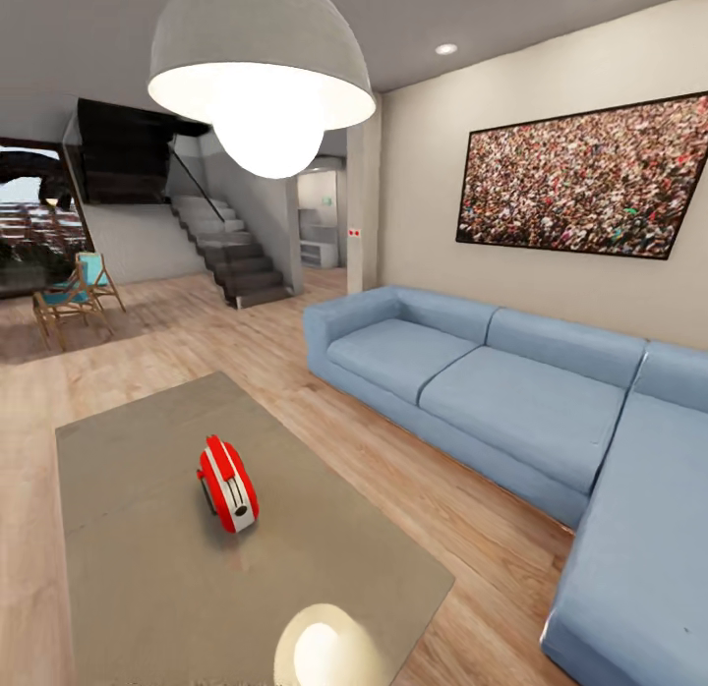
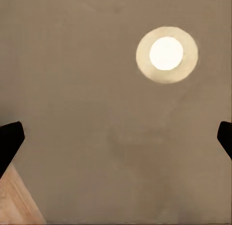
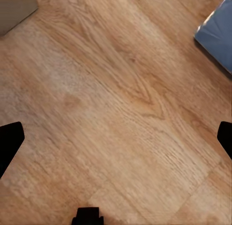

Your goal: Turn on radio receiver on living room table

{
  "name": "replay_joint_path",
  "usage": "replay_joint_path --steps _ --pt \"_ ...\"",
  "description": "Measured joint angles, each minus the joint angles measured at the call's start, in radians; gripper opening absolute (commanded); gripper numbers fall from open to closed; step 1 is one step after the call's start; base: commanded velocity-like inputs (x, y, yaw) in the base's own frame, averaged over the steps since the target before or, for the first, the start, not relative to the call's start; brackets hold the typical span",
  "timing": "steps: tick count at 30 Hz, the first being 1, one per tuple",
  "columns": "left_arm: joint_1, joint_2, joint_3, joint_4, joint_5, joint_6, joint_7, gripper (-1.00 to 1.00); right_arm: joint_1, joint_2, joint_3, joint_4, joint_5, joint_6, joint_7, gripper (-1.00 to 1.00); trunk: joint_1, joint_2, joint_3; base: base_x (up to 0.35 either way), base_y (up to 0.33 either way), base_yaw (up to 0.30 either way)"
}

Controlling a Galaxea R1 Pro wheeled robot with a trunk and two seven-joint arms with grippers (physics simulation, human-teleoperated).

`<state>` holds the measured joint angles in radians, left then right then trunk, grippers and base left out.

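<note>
the left gripper (image 2: 116, 133), fingers spread wide with nothing between them, hangs over the glossy table (image 1: 147, 568), making it likely the nearer arm, while the right gripper (image 3: 116, 133), equally open, faces bare floor (image 3: 121, 113); ahead, mid-table, stands the radio receiver (image 1: 227, 484), long axis running away from the robot.

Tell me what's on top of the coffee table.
The red radio stands alone on the table, near the middle. The glossy top also reflects the lamp. Whatever lies beneath the radio's base is covered.

Red-and-white radio (image 1: 227, 484) — grey table (image 1: 138, 568), blue sofa (image 1: 511, 396).
</note>
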<state>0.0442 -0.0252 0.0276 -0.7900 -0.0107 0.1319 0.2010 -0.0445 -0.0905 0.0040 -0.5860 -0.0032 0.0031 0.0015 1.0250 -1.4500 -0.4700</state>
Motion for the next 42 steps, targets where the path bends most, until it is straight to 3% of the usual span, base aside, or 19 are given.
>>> replay_joint_path --steps 27,42 --pt "0.000 -0.002 -0.003 0.000 0.000 0.000 0.000 1.00 0.000 0.000 0.001 0.000 -0.001 0.000 0.000 1.00 0.000 0.000 0.000 0.000 -0.002 0.295" --pt "-0.001 -0.002 -0.003 0.000 0.001 0.000 0.000 1.00 0.000 0.000 0.001 0.000 0.000 0.000 0.000 1.00 0.000 0.000 0.000 0.000 -0.121 0.295"
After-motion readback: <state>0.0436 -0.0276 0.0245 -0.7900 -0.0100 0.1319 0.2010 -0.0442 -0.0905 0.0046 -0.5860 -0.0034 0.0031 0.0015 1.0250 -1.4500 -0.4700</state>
